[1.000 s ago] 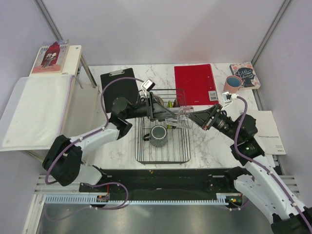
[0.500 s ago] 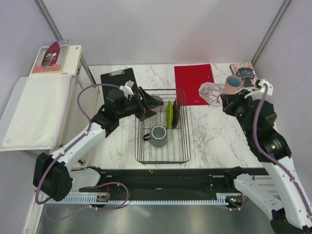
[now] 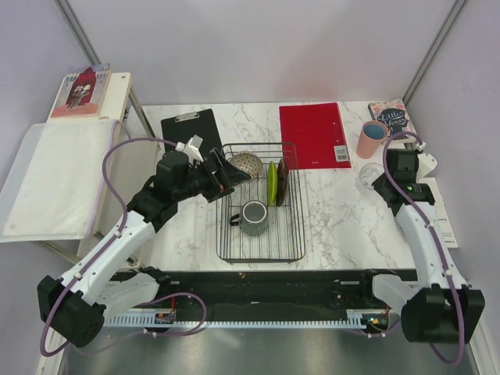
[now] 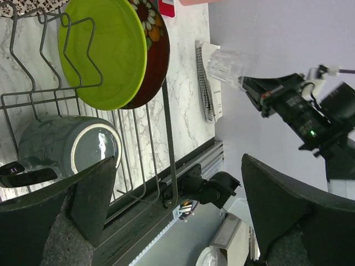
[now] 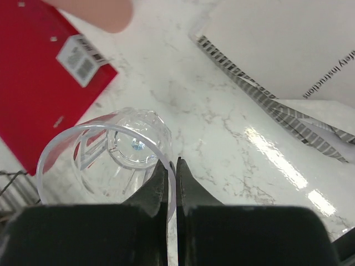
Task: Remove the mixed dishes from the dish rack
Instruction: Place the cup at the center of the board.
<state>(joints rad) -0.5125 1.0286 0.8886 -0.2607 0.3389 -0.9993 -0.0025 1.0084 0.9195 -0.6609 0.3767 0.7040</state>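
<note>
The dish rack holds a beige bowl, a lime-green plate, a dark red plate and a grey mug. My left gripper hovers open at the rack's left rim, holding nothing. Its view shows the green plate, the red plate and the mug. My right gripper is shut on the rim of the small clear glass. That glass is low over the marble, just below the pink cup.
A black clipboard lies behind the rack's left corner and a red folder behind its right. A book and a white booklet lie at the right edge. A side shelf with a white cloth stands left.
The right arm carried the glass from over the rack to the right, down beside the pink cup. The left arm drew back to the rack's left side with its jaws wide.
</note>
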